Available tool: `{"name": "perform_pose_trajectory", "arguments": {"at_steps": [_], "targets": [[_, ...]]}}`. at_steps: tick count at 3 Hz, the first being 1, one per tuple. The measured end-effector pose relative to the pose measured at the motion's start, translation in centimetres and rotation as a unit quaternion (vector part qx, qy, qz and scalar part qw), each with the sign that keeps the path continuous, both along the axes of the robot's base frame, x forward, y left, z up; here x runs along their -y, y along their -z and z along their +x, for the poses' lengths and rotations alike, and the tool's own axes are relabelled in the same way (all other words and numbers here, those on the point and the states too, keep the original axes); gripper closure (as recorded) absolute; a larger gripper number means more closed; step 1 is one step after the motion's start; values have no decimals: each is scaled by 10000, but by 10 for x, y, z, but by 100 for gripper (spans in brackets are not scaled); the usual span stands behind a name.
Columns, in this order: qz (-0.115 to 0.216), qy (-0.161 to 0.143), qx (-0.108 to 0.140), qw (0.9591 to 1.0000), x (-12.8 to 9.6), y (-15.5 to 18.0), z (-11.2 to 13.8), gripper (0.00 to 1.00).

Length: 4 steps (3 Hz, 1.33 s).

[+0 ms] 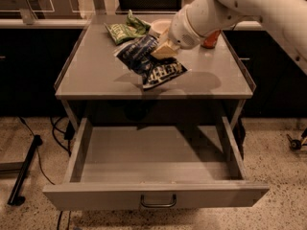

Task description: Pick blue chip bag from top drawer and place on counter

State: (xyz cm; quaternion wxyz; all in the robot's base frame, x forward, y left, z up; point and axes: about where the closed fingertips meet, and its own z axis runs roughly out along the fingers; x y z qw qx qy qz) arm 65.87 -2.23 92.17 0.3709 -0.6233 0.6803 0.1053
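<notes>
The blue chip bag [148,61], dark navy foil with white lettering, hangs from my gripper [163,51] just above the counter [96,75], near its middle. The gripper's tan fingers are shut on the bag's upper right part. The bag casts a shadow on the counter below it. The white arm comes in from the upper right. The top drawer [153,155] is pulled fully open below the counter and its inside is bare. Its front panel carries a small dark wire handle [158,202].
A green snack bag [123,28] lies at the counter's back, left of a white bowl [160,27]. A red can [211,38] stands at the back right, partly behind the arm. Low rims run along the counter's sides. Black cables and a bar lie on the floor at left.
</notes>
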Motion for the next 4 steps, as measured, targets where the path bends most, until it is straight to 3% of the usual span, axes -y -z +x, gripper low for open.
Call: {"name": "perform_pose_trajectory", "arguments": {"at_steps": [2,4], "targets": [[95,118,-45,9999,4,14,43,100],[239,268,-333,9988,13,43,54,100]]}}
